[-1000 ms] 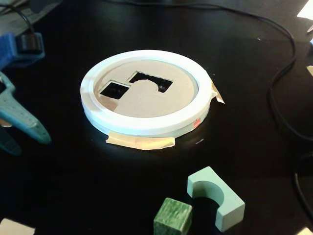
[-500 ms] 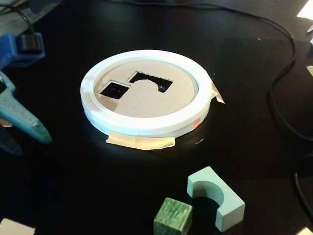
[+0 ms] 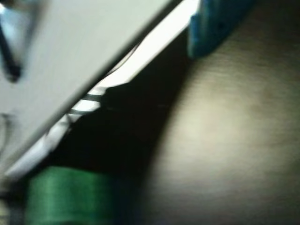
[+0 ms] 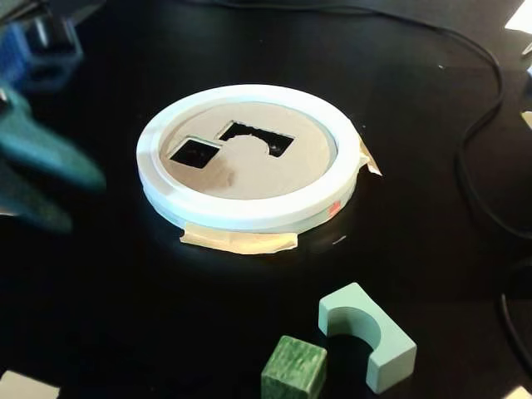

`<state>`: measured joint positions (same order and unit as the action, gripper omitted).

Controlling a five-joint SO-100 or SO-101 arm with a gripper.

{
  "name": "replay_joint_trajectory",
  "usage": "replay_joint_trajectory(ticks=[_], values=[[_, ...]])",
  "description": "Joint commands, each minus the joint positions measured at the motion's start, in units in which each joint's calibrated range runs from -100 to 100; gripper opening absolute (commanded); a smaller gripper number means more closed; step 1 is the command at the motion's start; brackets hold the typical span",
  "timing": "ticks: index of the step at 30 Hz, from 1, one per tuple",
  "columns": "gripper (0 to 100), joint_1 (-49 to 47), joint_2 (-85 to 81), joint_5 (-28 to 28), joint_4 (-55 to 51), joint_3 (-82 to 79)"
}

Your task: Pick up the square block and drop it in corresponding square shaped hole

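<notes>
Along the left edge of the fixed view, my end effector [image 4: 71, 195] shows as two blurred teal fingers [image 4: 50, 154] spread apart, released and grasping nothing, well apart from the blocks. At the bottom centre, the square block [image 4: 293, 369] sits on the black table [image 4: 432, 108], just beside the pale arch block [image 4: 366, 334] to its right. Upper centre, the white ring [image 4: 249, 212] frames the cardboard disc [image 4: 274, 174]; the square shaped hole [image 4: 194, 153] lies at its left, next to the arch cutout [image 4: 256, 137]. My wrist view is blurred.
</notes>
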<state>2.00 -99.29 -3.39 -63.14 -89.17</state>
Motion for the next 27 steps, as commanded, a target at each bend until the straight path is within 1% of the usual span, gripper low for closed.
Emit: replay_joint_trajectory(ticks=[1, 5, 6, 9, 10, 14, 15, 19, 20, 25, 27], values=[[78, -0.7, 7.5, -0.2, 2.3, 17.9], [78, -0.7, 22.3, -0.2, 2.6, 30.2], [78, -0.6, 30.5, -0.2, 2.6, 37.3], [78, 0.6, 43.3, -0.2, 1.7, 49.0], [78, 0.9, 51.2, -0.2, 1.5, 56.2], [78, 1.0, 67.3, -0.2, 0.9, 70.5], [78, 1.0, 74.3, -0.2, -0.8, 76.1], [78, 1.4, 88.3, -0.2, -5.5, 88.1], [78, 2.5, 94.1, -0.2, -7.5, 93.7], [78, 9.0, 108.7, -0.2, -14.5, 108.5], [78, 10.4, 113.4, -0.1, -15.5, 112.8]])
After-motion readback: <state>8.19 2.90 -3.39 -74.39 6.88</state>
